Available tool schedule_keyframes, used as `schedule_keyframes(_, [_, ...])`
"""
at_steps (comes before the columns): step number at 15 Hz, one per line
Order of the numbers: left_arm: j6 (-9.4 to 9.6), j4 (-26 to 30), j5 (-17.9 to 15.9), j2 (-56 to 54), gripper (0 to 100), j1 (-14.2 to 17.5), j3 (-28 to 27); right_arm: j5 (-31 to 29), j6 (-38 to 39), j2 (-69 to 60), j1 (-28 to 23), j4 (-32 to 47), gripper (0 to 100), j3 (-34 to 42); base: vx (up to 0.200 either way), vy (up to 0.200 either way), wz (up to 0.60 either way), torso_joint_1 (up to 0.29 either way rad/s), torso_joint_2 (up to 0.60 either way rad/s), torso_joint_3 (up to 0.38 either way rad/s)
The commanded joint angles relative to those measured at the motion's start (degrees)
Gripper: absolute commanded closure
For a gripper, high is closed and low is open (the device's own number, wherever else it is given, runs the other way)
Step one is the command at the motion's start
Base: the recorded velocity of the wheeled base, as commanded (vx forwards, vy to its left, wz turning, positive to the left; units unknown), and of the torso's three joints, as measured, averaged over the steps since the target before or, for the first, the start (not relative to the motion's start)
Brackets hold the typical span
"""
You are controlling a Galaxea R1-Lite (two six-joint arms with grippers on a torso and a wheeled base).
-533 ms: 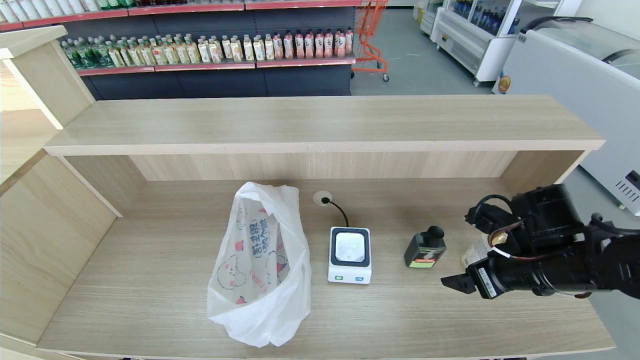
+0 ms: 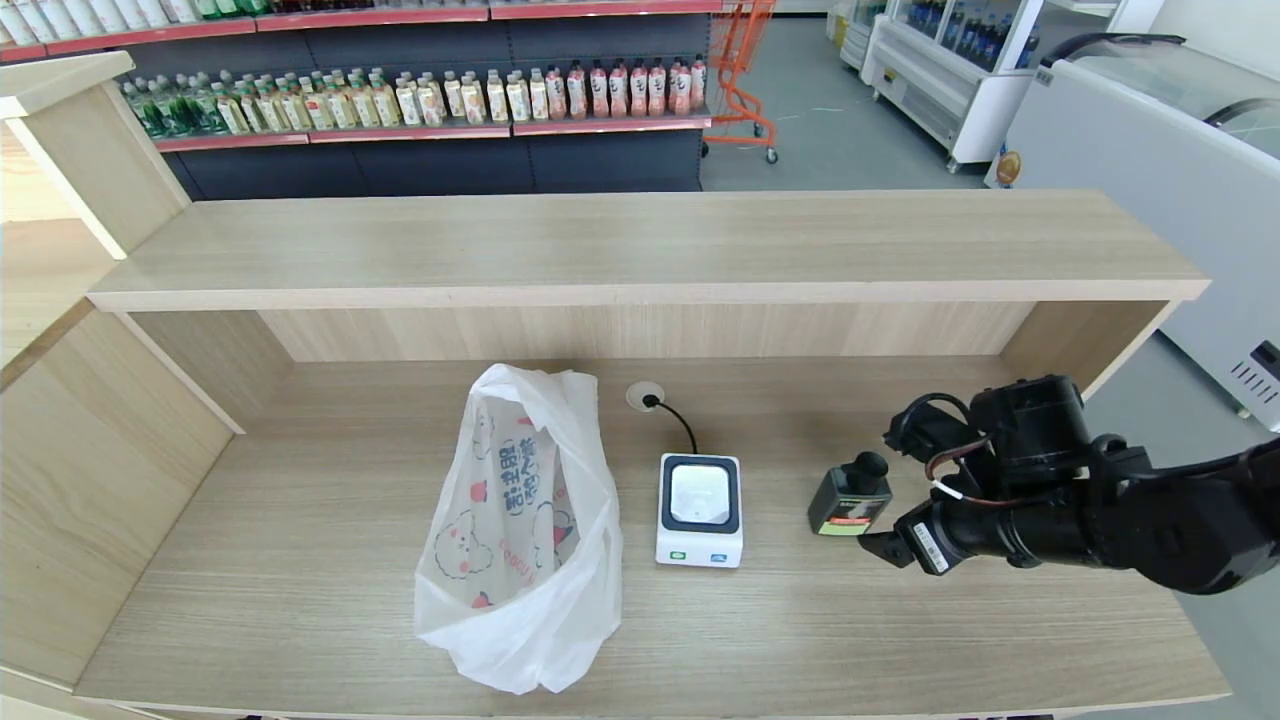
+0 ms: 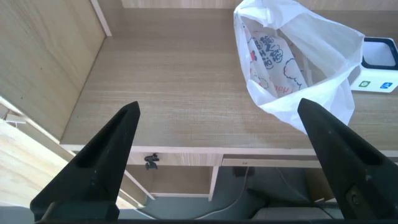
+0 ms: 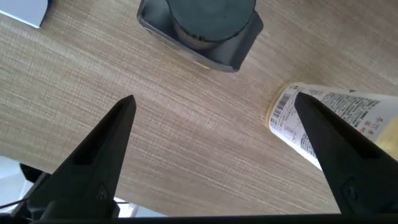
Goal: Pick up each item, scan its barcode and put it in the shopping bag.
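Observation:
A white printed shopping bag stands open on the wooden counter. To its right are the white barcode scanner and a small dark bottle with a black cap. My right gripper hovers low just right of that bottle. In the right wrist view it is open and holds nothing, with the dark bottle ahead and a white bottle standing upright by one finger. My left gripper is open above the counter's front edge, near the bag and the scanner.
A raised wooden shelf runs along the back of the counter, with side walls at both ends. The scanner's black cable leads to a hole in the counter. Store shelves of drinks and freezers stand beyond.
My right arm has moved left and a little farther back, closer to the dark bottle, and now covers the white bottle in the head view. Nothing else has shifted.

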Motion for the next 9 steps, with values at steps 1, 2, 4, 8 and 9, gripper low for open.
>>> schedule_keyframes(1, [0.0, 0.0, 0.01, -0.02, 0, 0.04, 0.0, 0.14, -0.89, 2.63, 0.35, -0.39, 0, -1.12, 0.0, 0.0, 0.0, 0.0, 0.0, 0.0])
schedule_keyframes(2, [0.0, 0.0, 0.01, -0.02, 0, 0.13, 0.0, 0.31, -0.72, 3.6, 1.22, -1.0, 0, -1.92, 0.0, 0.0, 0.0, 0.0, 0.0, 0.0])
schedule_keyframes(4, [0.0, 0.0, 0.01, -0.02, 0, 0.04, 0.0, 0.58, -0.72, 5.44, 2.02, -3.46, 0, -2.71, 0.0, 0.0, 0.0, 0.0, 0.0, 0.0])
schedule_keyframes(8, [0.0, 0.0, 0.01, -0.02, 0, 0.04, 0.0, 1.19, -1.07, 8.96, 3.86, -4.08, 0, -7.1, 0.0, 0.0, 0.0, 0.0, 0.0, 0.0])
schedule_keyframes(9, [0.0, 0.0, 0.01, -0.02, 0, 0.04, 0.0, 1.01, -1.16, 10.01, 4.39, -4.08, 0, -8.6, 0.0, 0.0, 0.0, 0.0, 0.0, 0.0])
